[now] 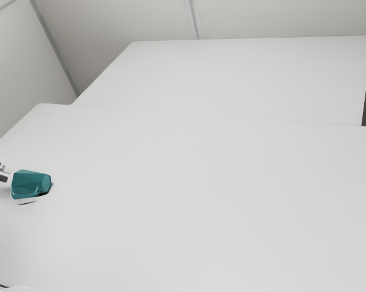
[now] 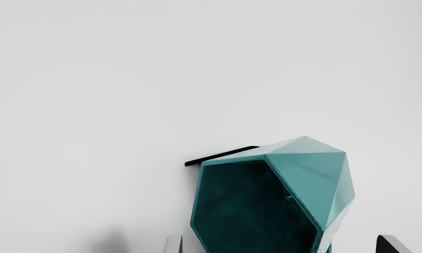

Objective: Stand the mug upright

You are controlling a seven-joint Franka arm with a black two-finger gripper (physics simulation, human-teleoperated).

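One faceted teal mug (image 1: 31,184) lies on its side on the white table (image 1: 171,194), near the exterior view's left edge, its open mouth turned toward the black two-finger gripper (image 1: 8,174). The fingers (image 2: 173,245) stand wide apart with nothing clamped between them; whether either tip brushes the mug, I can't quite tell

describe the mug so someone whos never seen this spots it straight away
On the big white table, look toward the exterior view's left, where the black claw reaches in. Right at its fingertips, the mug lies tipped over, mouth facing the claw. Its teal, faceted body stands out from white tabletop and black claw.
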